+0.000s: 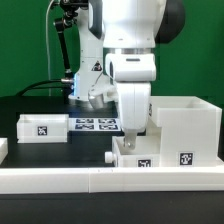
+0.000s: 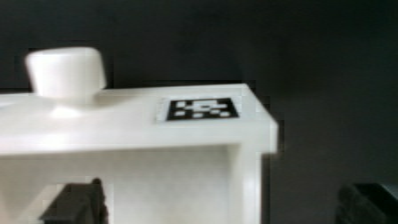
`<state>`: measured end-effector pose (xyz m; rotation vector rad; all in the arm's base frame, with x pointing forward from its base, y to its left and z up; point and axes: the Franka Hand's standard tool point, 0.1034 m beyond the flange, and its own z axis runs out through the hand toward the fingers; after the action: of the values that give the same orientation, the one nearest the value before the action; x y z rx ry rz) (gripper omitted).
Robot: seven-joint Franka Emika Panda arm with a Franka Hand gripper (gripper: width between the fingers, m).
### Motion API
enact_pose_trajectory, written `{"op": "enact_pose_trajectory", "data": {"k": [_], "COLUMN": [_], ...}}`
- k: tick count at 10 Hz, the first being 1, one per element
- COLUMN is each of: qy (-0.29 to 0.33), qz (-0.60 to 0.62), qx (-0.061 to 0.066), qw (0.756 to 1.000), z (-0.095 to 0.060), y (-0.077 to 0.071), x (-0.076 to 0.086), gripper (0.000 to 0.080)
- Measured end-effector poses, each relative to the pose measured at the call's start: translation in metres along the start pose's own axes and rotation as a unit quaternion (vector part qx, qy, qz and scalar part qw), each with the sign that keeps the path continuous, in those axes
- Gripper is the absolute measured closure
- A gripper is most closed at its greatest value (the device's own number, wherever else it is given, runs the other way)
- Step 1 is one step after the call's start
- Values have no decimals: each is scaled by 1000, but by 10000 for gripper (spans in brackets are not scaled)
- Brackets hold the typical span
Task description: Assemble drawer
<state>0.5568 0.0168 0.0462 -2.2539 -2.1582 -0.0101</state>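
My gripper (image 1: pixel 133 128) hangs over a small white tray (image 1: pixel 132 152) of the drawer, at the front of the table. In the wrist view this tray (image 2: pixel 160 140) shows a rounded knob (image 2: pixel 68 70) and a black-and-white tag (image 2: pixel 205 108). My gripper (image 2: pixel 222 205) is open. One dark fingertip (image 2: pixel 75 200) stands in front of the tray's white wall, the other (image 2: pixel 374 200) stands clear of its side. The large box-like housing (image 1: pixel 186 120) stands at the exterior view's right, against the tray. A second small tray (image 1: pixel 40 127) lies at the exterior view's left.
The marker board (image 1: pixel 95 124) lies flat behind the gripper, between the left tray and the housing. The white rim (image 1: pixel 60 178) runs along the table's front edge. The robot's base (image 1: pixel 90 75) stands at the back.
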Motion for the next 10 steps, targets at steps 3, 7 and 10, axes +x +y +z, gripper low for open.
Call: {"op": "enact_pose_trajectory", "data": {"k": [3, 7, 10], "qy": [-6, -2, 2], "qz": [6, -26, -30], "qx": [6, 12, 14], "qw": [1000, 1000, 999], "z": [-21, -7, -4], "y": [15, 26, 24], "x": [-17, -59, -67], "gripper": [150, 150, 150]}}
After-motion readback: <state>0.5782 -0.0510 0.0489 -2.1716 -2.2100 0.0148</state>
